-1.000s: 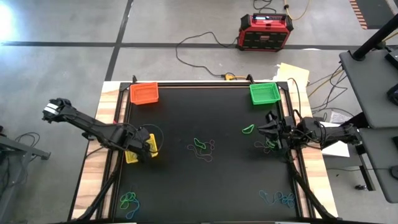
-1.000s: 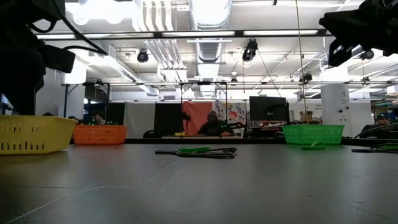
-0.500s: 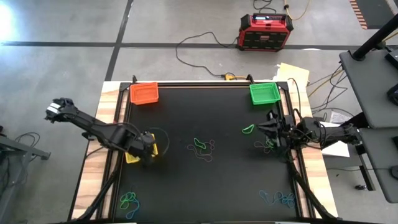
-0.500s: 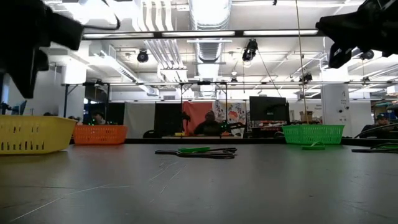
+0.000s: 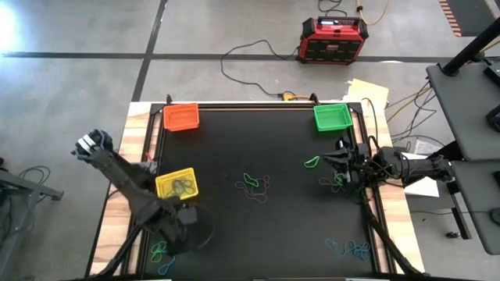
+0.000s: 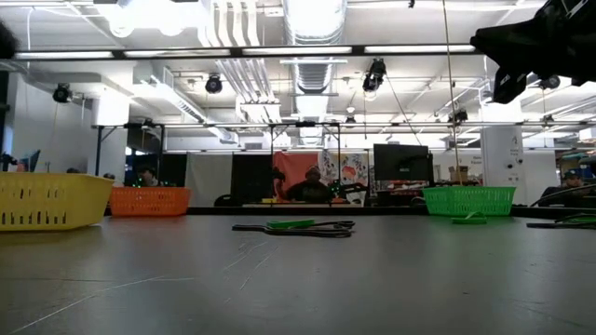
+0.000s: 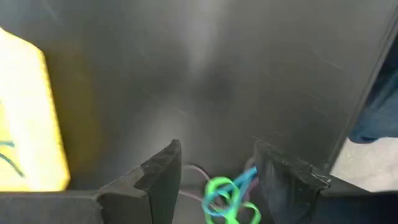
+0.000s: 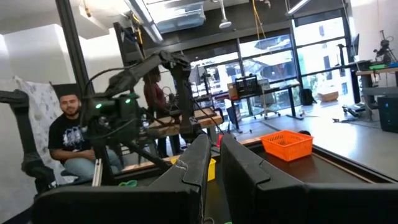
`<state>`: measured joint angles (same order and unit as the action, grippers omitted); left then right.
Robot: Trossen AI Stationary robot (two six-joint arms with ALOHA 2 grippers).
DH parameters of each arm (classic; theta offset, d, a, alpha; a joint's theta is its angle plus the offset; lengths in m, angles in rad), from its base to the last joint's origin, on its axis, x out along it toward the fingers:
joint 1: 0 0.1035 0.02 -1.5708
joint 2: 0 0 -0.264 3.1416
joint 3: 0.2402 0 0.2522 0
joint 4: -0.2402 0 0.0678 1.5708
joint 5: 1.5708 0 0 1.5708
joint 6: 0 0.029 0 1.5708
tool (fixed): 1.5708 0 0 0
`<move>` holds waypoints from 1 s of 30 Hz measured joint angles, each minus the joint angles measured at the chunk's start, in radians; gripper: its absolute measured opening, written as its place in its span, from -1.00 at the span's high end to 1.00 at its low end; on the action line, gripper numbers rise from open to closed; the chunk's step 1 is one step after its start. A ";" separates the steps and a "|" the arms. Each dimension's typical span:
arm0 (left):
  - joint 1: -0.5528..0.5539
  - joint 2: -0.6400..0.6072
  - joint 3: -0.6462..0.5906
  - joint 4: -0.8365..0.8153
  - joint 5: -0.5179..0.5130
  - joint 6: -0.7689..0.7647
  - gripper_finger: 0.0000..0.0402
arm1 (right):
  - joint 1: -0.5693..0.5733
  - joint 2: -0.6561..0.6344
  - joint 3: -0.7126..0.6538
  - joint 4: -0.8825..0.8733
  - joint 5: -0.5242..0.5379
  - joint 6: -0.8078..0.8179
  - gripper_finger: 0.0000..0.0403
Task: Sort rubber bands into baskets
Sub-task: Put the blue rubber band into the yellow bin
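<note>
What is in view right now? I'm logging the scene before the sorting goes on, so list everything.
Yellow basket: one, left side of the black mat, bands inside.
Orange basket: one, far left corner.
Green basket: one, far right corner.
Rubber bands: centre cluster, green and dark; one green band below the green basket; near-left cluster, green and blue; near-right cluster, blue.
Red-and-black box: one, on the floor.
People: several, seated and standing around the room.
Left gripper: open, above the near-left cluster.
Right gripper: shut, right edge.
</note>
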<state>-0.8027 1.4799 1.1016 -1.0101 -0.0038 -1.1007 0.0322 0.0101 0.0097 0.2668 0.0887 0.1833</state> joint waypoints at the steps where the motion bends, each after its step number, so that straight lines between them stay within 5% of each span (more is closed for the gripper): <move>1: -0.022 0.018 0.006 0.010 0.001 -0.032 0.08 | 0.000 0.000 0.000 0.000 0.000 0.000 0.83; 13: -0.192 0.231 0.067 0.085 0.088 -0.161 0.08 | 0.000 0.000 0.000 0.000 0.000 0.000 0.83; 30: -0.257 0.254 -0.066 0.245 0.030 -0.165 0.12 | 0.000 0.000 0.000 -0.006 0.000 0.078 0.83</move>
<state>-1.0599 1.7340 1.0356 -0.7651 0.0262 -1.2659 0.0322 0.0101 0.0097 0.2612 0.0887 0.2613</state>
